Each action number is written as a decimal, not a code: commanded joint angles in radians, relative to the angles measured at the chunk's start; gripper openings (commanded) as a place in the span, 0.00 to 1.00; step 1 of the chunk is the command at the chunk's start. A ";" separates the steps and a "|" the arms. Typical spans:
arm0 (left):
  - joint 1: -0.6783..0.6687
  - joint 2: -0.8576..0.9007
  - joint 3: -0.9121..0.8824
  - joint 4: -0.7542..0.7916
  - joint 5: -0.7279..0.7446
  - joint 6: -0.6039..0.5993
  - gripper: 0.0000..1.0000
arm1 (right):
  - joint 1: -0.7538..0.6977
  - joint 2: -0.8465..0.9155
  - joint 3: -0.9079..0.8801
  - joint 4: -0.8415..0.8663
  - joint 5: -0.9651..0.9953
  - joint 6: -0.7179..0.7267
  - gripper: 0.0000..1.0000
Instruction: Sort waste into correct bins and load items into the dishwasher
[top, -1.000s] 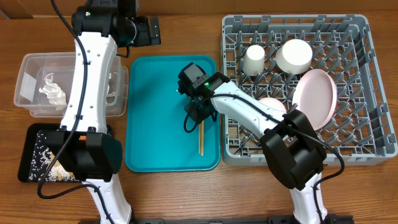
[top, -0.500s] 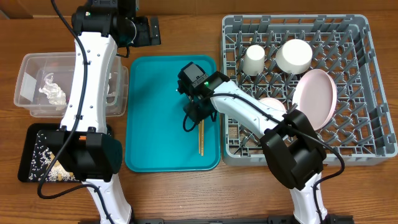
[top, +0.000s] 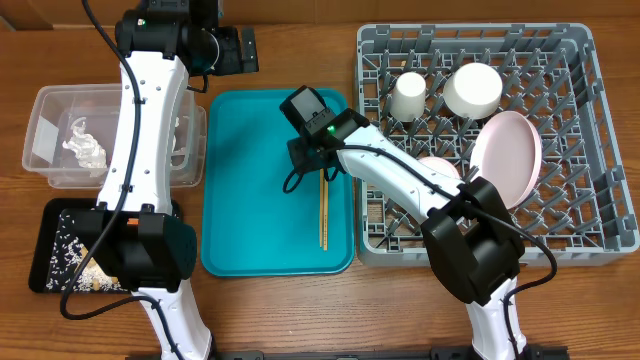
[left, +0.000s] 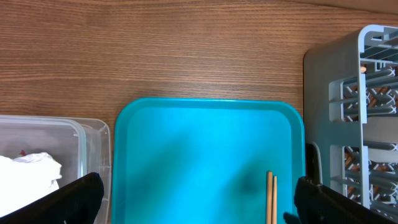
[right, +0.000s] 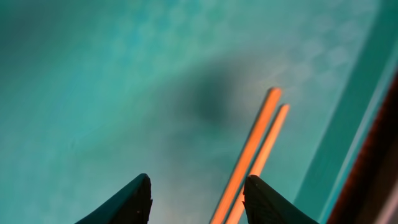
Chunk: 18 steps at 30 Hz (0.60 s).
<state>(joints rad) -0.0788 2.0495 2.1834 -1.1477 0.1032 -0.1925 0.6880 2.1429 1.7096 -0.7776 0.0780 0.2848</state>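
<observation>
A pair of wooden chopsticks (top: 323, 212) lies on the teal tray (top: 250, 200), near its right side. My right gripper (top: 306, 170) is open and empty, hovering just above their far end. In the right wrist view the chopsticks (right: 255, 149) run between the open jaws (right: 198, 199), close to the right finger. My left gripper (top: 240, 48) is open and empty, held above the table behind the tray. In its wrist view the wide-open jaws (left: 199, 205) frame the tray and the chopstick tips (left: 272, 199). The grey rack (top: 600, 120) holds a cup (top: 408, 95), a bowl (top: 472, 88), a plate (top: 508, 150) and a second bowl (top: 432, 168).
A clear tub (top: 45, 105) with crumpled tissue (top: 85, 150) stands at the left. A black tray (top: 45, 255) with white scraps sits in front of it. The rack presses against the teal tray's right edge.
My right gripper has moved back and slightly left, rising a little above the far end of the chopsticks. The chopsticks still lie on the tray. The left arm has not moved.
</observation>
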 joint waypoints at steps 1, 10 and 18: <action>-0.006 -0.009 -0.004 -0.001 -0.010 -0.006 1.00 | -0.005 0.014 0.005 0.049 0.078 0.095 0.52; -0.006 -0.009 -0.004 -0.001 -0.010 -0.006 1.00 | -0.005 0.078 -0.009 0.086 0.078 0.110 0.53; -0.006 -0.009 -0.005 -0.001 -0.010 -0.006 1.00 | -0.015 0.150 -0.008 0.111 0.079 0.108 0.52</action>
<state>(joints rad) -0.0788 2.0495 2.1834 -1.1477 0.1028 -0.1925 0.6895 2.2623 1.7111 -0.6579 0.1448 0.3817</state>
